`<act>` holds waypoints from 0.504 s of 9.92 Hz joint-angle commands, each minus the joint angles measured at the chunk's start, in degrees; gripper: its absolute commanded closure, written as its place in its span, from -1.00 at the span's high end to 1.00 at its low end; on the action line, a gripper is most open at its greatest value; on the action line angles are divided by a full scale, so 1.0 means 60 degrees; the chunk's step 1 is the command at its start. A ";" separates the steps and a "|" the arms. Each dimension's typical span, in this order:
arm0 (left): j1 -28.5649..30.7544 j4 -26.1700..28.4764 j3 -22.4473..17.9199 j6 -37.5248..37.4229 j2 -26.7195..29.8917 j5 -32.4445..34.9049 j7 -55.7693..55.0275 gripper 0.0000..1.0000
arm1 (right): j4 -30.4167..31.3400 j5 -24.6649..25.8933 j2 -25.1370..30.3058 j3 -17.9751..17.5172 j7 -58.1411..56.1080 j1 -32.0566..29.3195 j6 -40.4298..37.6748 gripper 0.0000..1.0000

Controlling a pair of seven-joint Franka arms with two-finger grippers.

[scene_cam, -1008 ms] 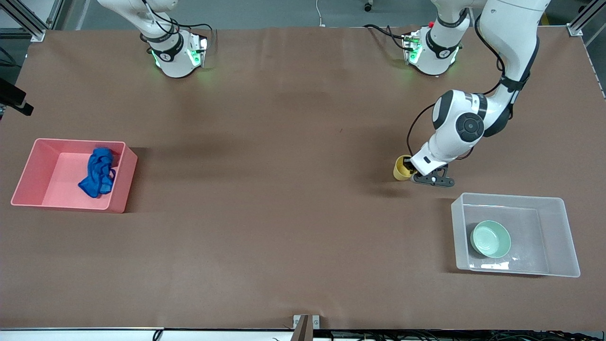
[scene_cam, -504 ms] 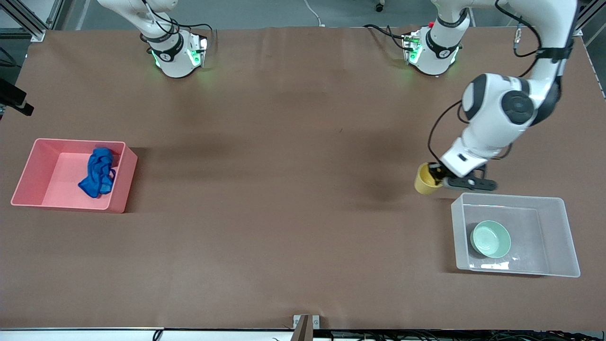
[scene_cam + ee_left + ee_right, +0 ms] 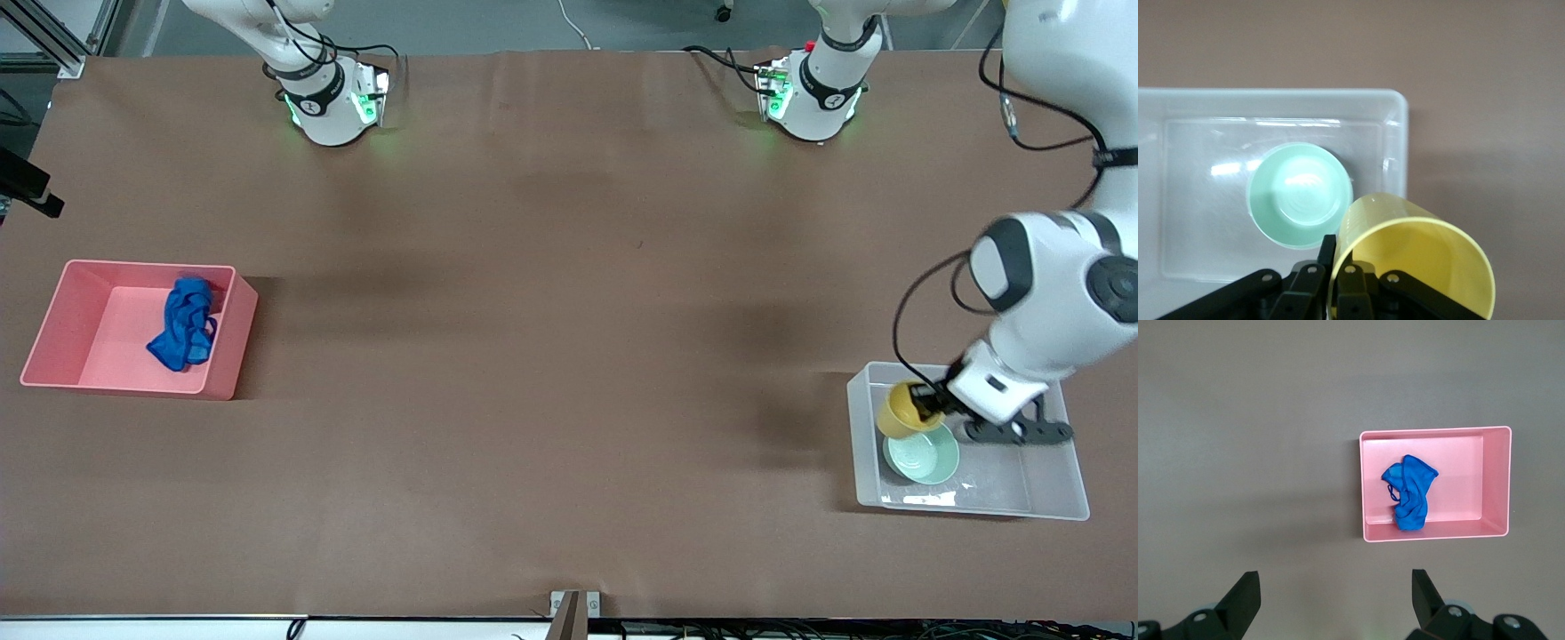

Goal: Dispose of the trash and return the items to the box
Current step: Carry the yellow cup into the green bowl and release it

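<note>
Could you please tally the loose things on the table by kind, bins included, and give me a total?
Bins: 2, a pink bin and a clear box
Rags: 1, the blue rag in the pink bin
Bowls: 1, the mint-green bowl in the clear box
Cups: 1, the yellow cup, held over the clear box by the left gripper
Total: 5

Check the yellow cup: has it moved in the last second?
Yes. The left gripper, shut on the yellow cup, carried it from bare table to over the clear bin, above the mint-green bowl.
</note>
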State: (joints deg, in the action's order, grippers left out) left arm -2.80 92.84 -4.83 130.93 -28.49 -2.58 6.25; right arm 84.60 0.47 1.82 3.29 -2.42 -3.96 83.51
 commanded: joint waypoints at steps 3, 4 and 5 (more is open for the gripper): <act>0.0218 -0.1763 -0.0923 -0.0553 -0.2267 -0.1269 0.2149 -0.99 | -0.0051 0.0053 0.0005 -0.0022 -0.0065 -0.0014 -0.0134 1.00; 0.0247 -0.1720 -0.0937 -0.0509 -0.2428 -0.1283 0.2165 -0.99 | -0.0051 0.0053 0.0005 -0.0022 -0.0065 -0.0014 -0.0134 1.00; 0.0363 -0.1705 -0.0937 -0.0480 -0.2589 -0.1312 0.2195 -0.99 | -0.0051 0.0053 0.0005 -0.0022 -0.0051 -0.0014 -0.0134 1.00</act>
State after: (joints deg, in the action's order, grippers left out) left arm -0.89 84.19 -10.08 128.83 -41.12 -9.24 18.18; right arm 84.60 0.47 1.81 3.30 -2.45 -3.96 83.30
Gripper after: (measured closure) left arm 0.965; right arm 0.000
